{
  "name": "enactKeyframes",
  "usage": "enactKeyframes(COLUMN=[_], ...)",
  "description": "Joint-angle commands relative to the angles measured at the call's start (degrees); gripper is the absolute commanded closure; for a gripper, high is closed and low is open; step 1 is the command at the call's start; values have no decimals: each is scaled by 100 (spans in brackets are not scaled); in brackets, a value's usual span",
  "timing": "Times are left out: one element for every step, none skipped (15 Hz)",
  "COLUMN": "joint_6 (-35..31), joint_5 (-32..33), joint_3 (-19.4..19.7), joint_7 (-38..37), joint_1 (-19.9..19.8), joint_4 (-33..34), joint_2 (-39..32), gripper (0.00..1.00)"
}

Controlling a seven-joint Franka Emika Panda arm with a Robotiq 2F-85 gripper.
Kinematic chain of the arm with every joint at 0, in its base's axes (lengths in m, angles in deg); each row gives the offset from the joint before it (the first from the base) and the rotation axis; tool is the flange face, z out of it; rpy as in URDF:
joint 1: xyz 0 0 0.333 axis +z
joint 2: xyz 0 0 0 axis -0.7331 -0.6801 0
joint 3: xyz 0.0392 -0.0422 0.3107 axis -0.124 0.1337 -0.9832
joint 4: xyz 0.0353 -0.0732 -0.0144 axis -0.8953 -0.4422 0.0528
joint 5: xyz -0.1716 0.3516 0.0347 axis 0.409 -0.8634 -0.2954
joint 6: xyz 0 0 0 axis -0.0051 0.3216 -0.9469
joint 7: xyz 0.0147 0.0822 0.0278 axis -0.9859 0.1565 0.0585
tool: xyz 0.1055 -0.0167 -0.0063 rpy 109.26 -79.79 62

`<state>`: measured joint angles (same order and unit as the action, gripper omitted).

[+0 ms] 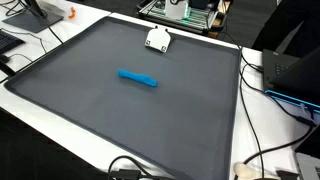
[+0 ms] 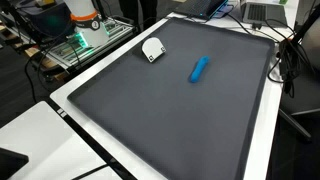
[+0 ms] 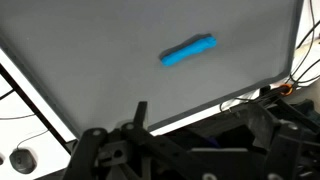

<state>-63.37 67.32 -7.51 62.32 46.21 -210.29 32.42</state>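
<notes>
A blue cylindrical object, like a marker point(image 1: 138, 78), lies flat near the middle of a large dark grey mat point(image 1: 90, 110). It shows in both exterior views point(image 2: 199, 68) and in the upper part of the wrist view point(image 3: 189, 51). My gripper point(image 3: 185, 150) shows only as dark, blurred parts along the bottom of the wrist view. It is high above the mat's edge and far from the blue object. Its fingers are not clear, and nothing shows between them. A small white object with dark marks point(image 1: 158, 40) sits on the mat near the robot's base point(image 2: 152, 48).
The mat point(image 2: 170, 120) lies on a white table point(image 1: 40, 120). Cables point(image 1: 262, 160) trail along one table edge. Laptops and monitors point(image 1: 295, 75) stand beside it. A framed stand with green light point(image 2: 85, 40) is behind the mat's edge.
</notes>
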Motion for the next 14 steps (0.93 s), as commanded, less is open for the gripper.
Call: enactKeyframes(joint_6=[21,21,21,21,-2,-5,-15,32,-7,9,-36,-13,12,-23], joint_5=[-46,-46,-46,-46,-65,-78,-128,-173,-173,-204,-255,-359,-472,-606], joint_3=[-97,-96,-96,-96,-203,-238,-297,-351,-442,-525,-590,-625,-670,-711], joint_7=[37,37,37,37,-352,-459,-692,-908,-1205,-1542,-1824,-2017,-2243,-2400], joint_1=[-115,-115,-115,-115,-153,-163,-181,-190,-216,-241,-261,-256,-256,-242], joint_4=[14,14,14,14,-155,-237,-407,-526,-723,-887,-1073,-1233,-1378,-1532], joint_2=[-11,-11,-11,-11,28,47,93,117,164,199,244,288,324,344], gripper=[0,0,0,0,0,0,0,0,0,0,0,0,0,0])
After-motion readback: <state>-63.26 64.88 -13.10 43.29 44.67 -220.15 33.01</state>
